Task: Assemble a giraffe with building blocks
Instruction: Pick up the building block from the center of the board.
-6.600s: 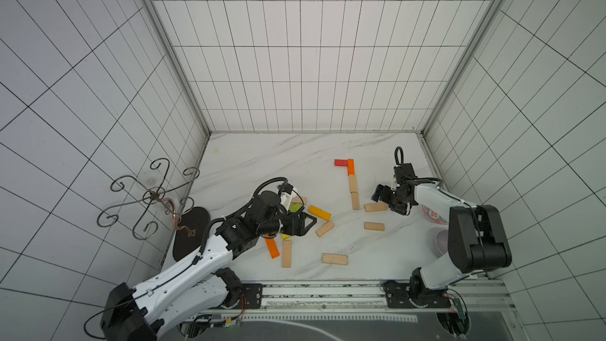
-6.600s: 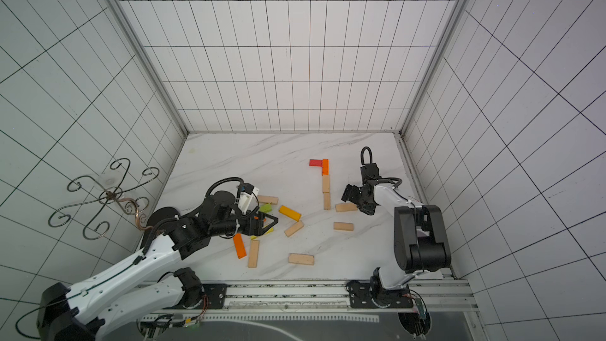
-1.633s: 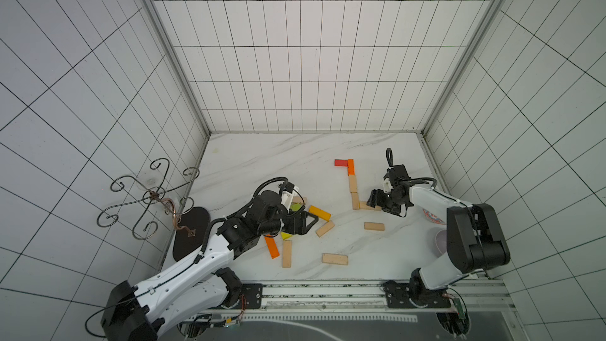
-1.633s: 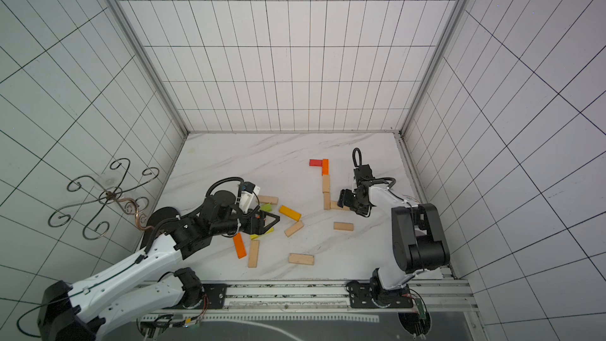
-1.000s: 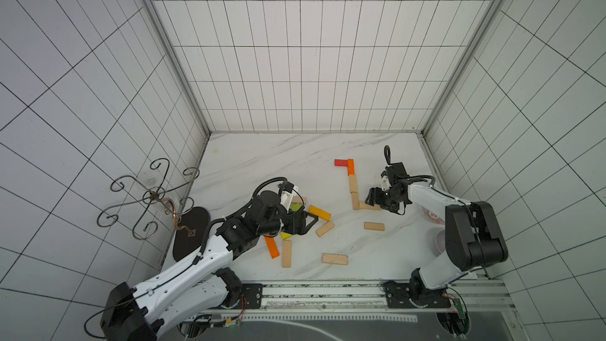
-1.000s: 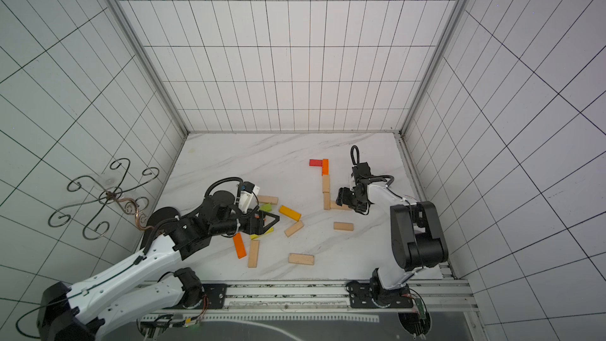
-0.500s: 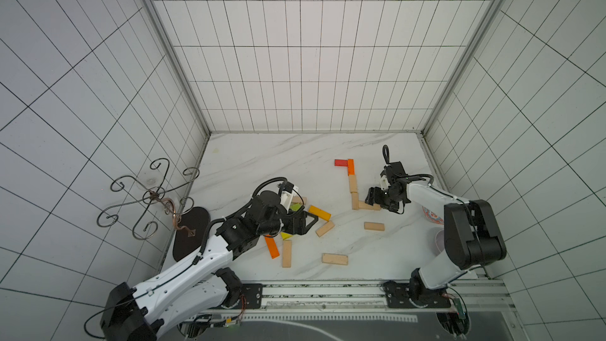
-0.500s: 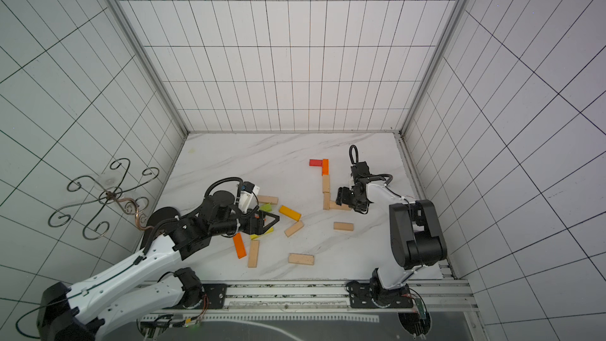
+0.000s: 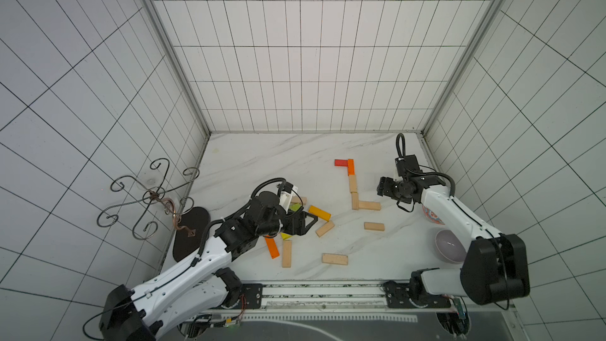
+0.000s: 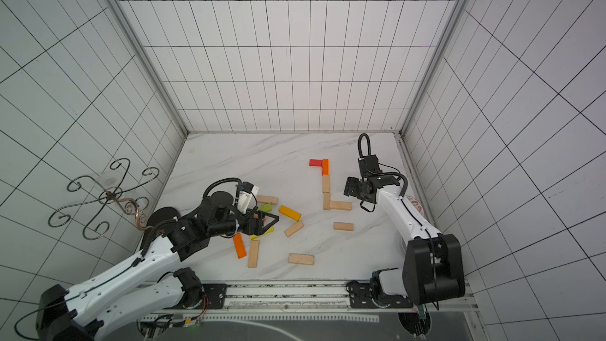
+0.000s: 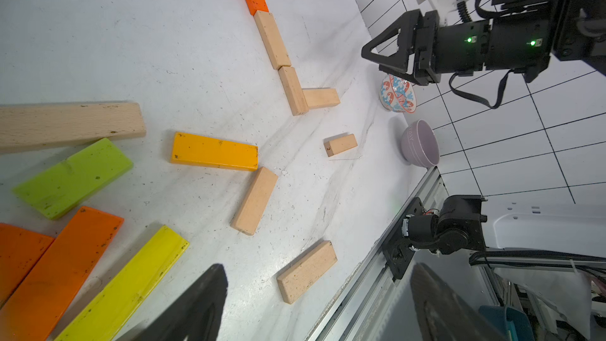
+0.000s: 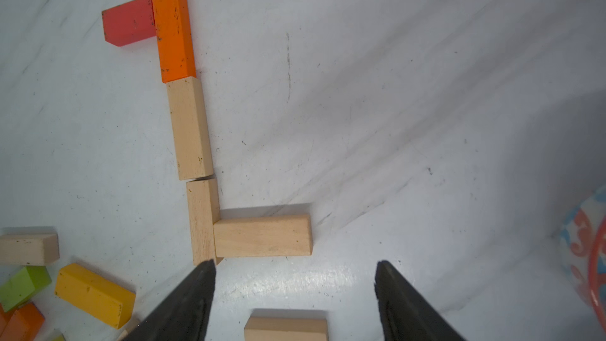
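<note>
Across the white, grey-veined marble table [image 9: 262, 159], closed in on three sides by white tiled walls with dark grout, the giraffe is partly laid out flat toward the right. A red block [image 9: 341, 162] touches the side of an orange block [image 9: 351, 166]. Below that, an upper wooden block [image 9: 352, 183] and a lower wooden block [image 9: 354, 201] run end to end. A sideways wooden block [image 9: 370, 205] butts against the lower one, making an L. The right end effector [image 9: 382, 186] hangs just beside this L, its fingers [image 12: 196, 300] spread with nothing between them. The left end effector [image 9: 310, 223] is also spread and empty, well above the loose pile by an amber block [image 9: 319, 213] and a lime block [image 9: 294, 207]. A patterned bowl [image 11: 397, 93] and a lavender bowl [image 9: 449, 246] sit at the table's right edge, and a scrolled metal stand [image 9: 151, 198] rises at the left. One loose numbered block [image 11: 340, 144] shows a "2" on its end, while the raised lettering on the lavender bowl is too small to read. Some seconds earlier the sideways block lay apart from the column under the right end effector. It now touches the column, and that end effector has drawn back off it. The left arm has not shifted.
</note>
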